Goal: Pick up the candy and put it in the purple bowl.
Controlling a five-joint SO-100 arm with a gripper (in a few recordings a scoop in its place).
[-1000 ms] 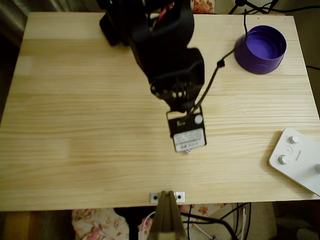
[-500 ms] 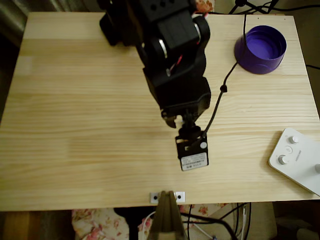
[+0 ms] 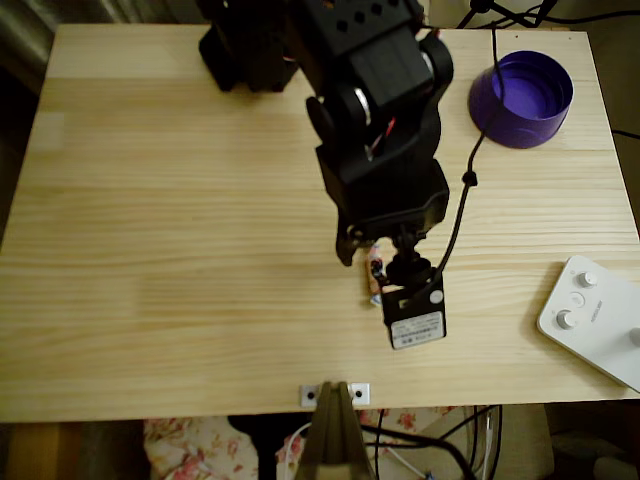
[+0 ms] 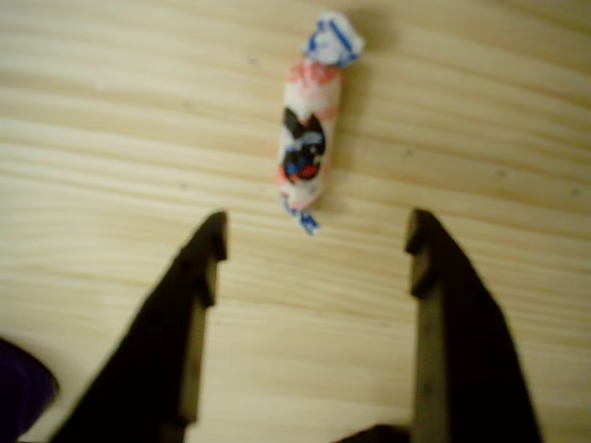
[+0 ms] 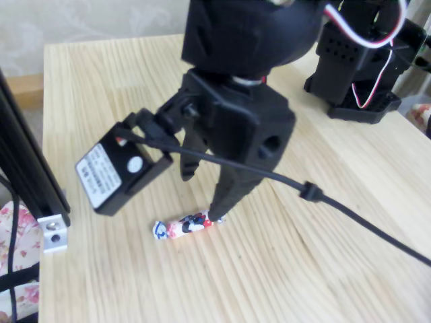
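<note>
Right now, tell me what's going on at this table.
The robot arm's pincer hangs open just above the wooden table, its two black fingers spread wide. The wrapped candy lies flat on the wood just ahead of the fingertips, not yet gripped. The purple bowl stands at the table's far right corner in the overhead view. A white device with knobs sits at the right edge.

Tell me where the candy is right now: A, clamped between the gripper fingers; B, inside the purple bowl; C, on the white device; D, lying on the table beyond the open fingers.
D: in the wrist view the candy lies on the wooden table beyond the open gripper.
</note>
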